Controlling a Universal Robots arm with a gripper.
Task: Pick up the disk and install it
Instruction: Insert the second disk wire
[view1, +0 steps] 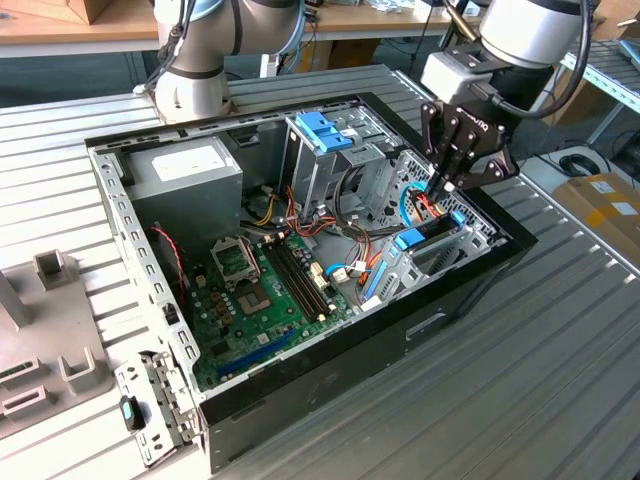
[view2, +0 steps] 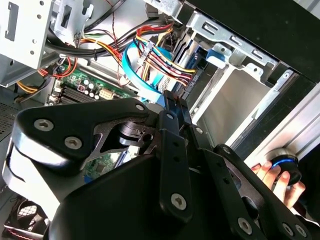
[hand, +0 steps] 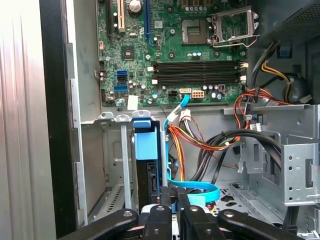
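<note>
Blue-framed disk (hand: 146, 150) is standing on edge in the case's bay, its long axis running straight ahead of the gripper (hand: 170, 200), whose fingers are sitting closed on a cable.

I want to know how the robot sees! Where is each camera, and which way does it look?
Exterior view: off the arm, looking down at the open computer case; shows the arm and end effector over the disk.
First wrist view: on the arm, looking past the end effector to the disk and motherboard.
Second wrist view: on the arm, behind the end effector, facing the cables.
Shared: both wrist views show the end effector and coloured cables.
</note>
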